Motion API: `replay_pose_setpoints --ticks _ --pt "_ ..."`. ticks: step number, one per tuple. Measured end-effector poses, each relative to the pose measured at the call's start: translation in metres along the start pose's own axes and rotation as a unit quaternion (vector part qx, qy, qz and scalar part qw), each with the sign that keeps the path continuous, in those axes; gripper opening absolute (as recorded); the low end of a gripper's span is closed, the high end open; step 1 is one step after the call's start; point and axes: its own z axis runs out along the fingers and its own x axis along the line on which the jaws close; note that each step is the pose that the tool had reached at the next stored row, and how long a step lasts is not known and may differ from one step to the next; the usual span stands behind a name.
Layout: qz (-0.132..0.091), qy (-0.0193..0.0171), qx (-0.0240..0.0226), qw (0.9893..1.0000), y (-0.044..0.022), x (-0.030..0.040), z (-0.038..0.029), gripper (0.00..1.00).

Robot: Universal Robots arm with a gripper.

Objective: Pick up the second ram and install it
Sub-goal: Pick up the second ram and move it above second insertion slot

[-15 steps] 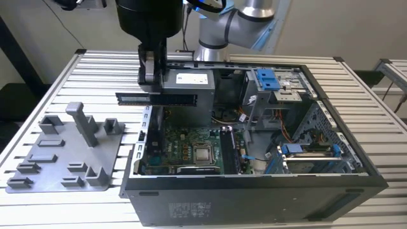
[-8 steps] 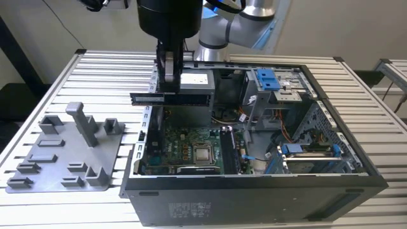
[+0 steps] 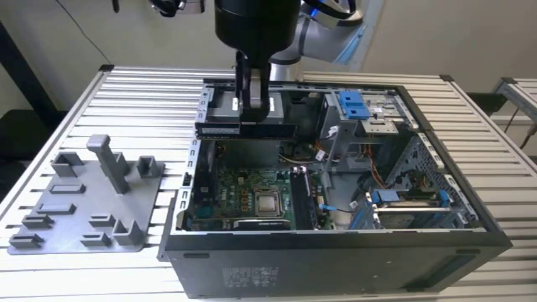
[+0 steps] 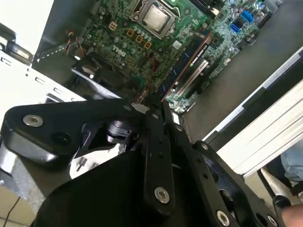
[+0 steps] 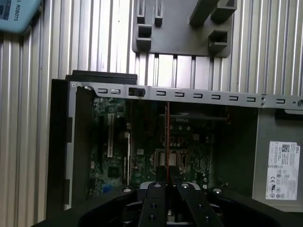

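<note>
The second ram [image 3: 220,130] is a long, dark, thin stick held level above the far part of the open computer case [image 3: 336,251]. My gripper [image 3: 251,121] is shut on its middle from above. In the first wrist view the ram [image 5: 167,142] shows edge-on as a thin reddish line running out from the gripper [image 5: 166,185] over the green motherboard [image 5: 189,142]. In the second wrist view the gripper [image 4: 156,111] hangs over the motherboard [image 4: 142,38]. The memory slots [image 3: 304,198] lie beside the processor [image 3: 268,202], nearer the camera than the held stick.
A grey plastic tray [image 3: 84,207] with upright blocks lies on the slatted table at the exterior view's left. Bright-blue drive-cage clips [image 3: 354,104] and cables crowd the case's right side. The case's walls ring the motherboard.
</note>
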Motion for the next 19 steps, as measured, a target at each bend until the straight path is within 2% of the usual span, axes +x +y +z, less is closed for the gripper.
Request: replay_pose_setpoints --ticks 19 --pt "-0.004 0.0002 -0.0002 1.0000 -0.0634 0.0020 -0.0030 0.14"
